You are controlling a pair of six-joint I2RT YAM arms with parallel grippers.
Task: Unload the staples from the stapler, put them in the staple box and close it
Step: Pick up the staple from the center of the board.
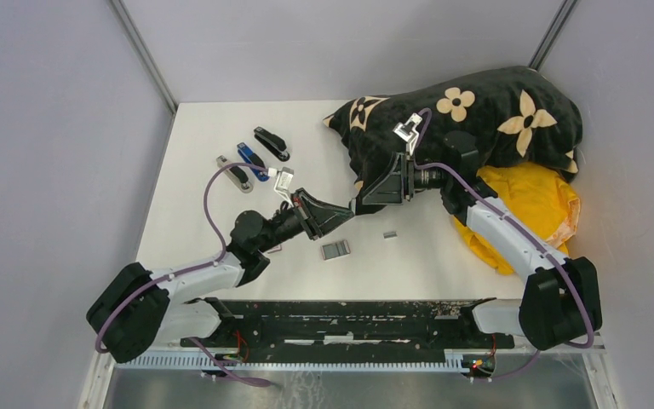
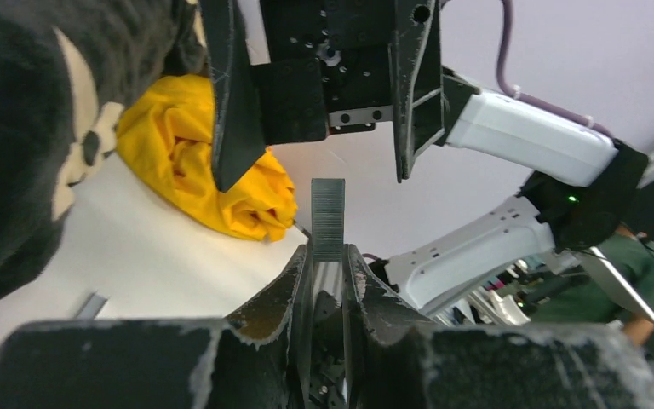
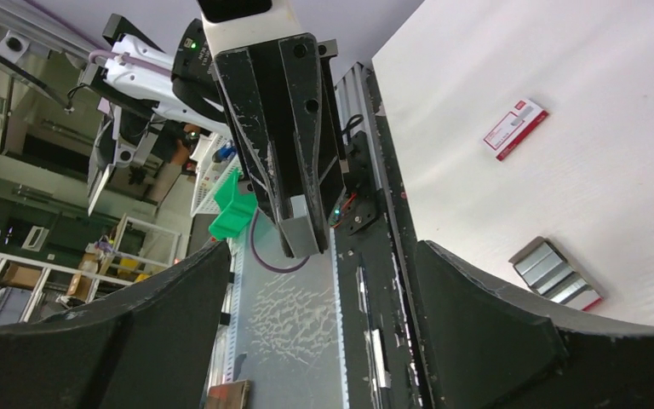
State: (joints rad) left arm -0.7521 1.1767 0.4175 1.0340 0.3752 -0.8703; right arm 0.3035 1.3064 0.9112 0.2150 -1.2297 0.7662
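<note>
A short grey strip of staples (image 2: 328, 219) stands upright between the fingers of my left gripper (image 2: 328, 253), which is shut on it. My right gripper (image 2: 315, 175) faces it tip to tip, jaws wide open on either side of the strip's free end without touching it. In the right wrist view the strip (image 3: 304, 234) sticks out of the left gripper (image 3: 300, 204), beyond my open right gripper (image 3: 322, 247). Both grippers meet mid-table, left (image 1: 347, 212) and right (image 1: 361, 204). Three staplers lie at the back left: black (image 1: 271, 143), blue (image 1: 253, 162), grey (image 1: 235, 174).
Loose staple strips (image 1: 335, 250) lie below the grippers, with a single short one (image 1: 389, 234) to the right. A white-and-red box (image 3: 515, 129) lies near the left arm. A black flowered blanket (image 1: 477, 119) and yellow cloth (image 1: 532, 204) fill the back right.
</note>
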